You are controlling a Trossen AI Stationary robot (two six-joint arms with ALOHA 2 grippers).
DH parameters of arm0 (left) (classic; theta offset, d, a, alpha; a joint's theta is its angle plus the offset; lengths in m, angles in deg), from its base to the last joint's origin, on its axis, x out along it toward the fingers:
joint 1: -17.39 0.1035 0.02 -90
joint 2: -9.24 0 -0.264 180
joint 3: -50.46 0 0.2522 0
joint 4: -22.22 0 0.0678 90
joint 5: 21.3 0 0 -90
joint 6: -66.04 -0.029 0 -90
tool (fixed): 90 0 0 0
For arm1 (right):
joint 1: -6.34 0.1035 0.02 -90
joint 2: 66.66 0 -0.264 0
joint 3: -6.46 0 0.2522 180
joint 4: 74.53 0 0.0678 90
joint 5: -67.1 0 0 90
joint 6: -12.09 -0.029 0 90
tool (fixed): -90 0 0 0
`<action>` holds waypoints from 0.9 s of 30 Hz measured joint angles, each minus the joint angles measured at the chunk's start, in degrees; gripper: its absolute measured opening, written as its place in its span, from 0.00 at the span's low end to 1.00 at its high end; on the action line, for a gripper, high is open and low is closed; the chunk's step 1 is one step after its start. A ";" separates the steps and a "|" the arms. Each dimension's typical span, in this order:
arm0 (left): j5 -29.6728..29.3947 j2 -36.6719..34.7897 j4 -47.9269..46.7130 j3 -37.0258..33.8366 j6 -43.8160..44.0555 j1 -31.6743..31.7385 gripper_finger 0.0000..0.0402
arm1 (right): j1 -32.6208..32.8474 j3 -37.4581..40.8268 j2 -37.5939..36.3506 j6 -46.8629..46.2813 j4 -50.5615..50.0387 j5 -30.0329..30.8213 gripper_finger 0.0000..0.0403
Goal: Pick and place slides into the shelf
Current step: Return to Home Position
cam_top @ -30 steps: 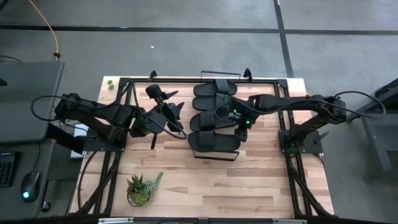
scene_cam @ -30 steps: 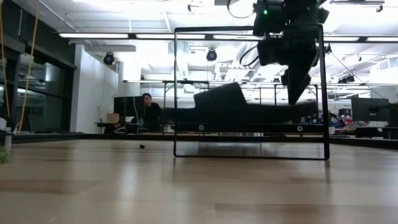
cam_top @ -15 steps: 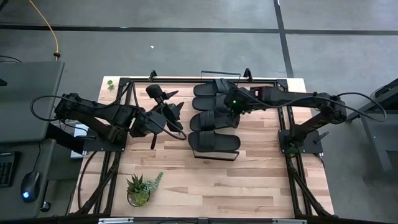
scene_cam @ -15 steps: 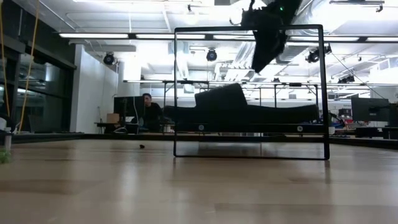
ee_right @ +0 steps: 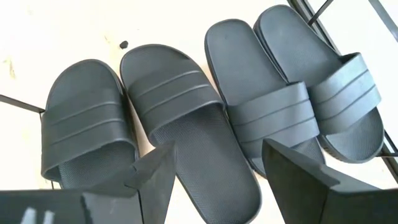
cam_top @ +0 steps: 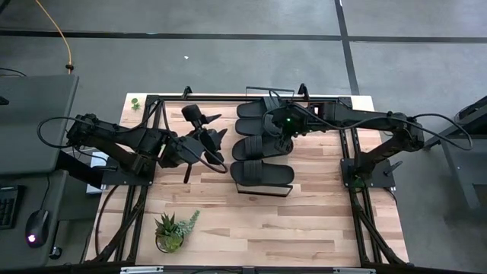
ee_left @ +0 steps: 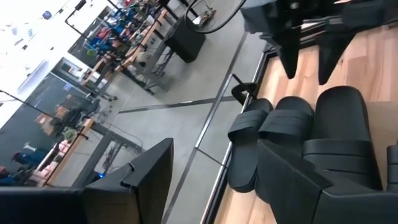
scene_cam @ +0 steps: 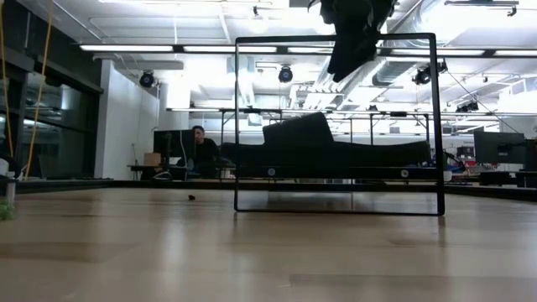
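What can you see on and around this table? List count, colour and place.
slides: four, black, side by side on the shelf
shelf: one, light wood in black wire frame, mid-table
potted plant: one, green, on the table, lower left of the high view
table: one, light wood
person: one, dark-clothed, in the room behind
left gripper: one, dark, fingers open, left of the shelf
right gripper: one, dark, fingers open, above the slides
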State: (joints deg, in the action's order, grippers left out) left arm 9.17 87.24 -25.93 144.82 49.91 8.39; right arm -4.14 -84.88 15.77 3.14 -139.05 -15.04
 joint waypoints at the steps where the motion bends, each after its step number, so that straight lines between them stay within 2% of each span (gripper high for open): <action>1: 0.25 0.00 0.00 0.00 -0.02 0.00 0.54 | 0.00 0.00 0.00 -0.01 0.01 -0.02 0.56; 17: 1.16 0.00 0.32 0.00 -0.02 0.00 0.54 | 0.00 0.00 0.00 0.00 0.00 -0.12 0.56; 21: 4.96 -0.02 -0.33 0.00 0.11 -0.02 0.54 | 0.00 0.00 0.00 0.00 0.05 -0.11 0.56; 27: 15.59 0.00 -0.05 0.00 3.83 0.00 0.54 | 0.00 0.00 0.00 0.44 0.60 0.01 0.56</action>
State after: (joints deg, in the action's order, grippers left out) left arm 24.76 87.24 -25.98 144.82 53.74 8.39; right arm -4.14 -84.88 15.77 3.57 -138.46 -15.03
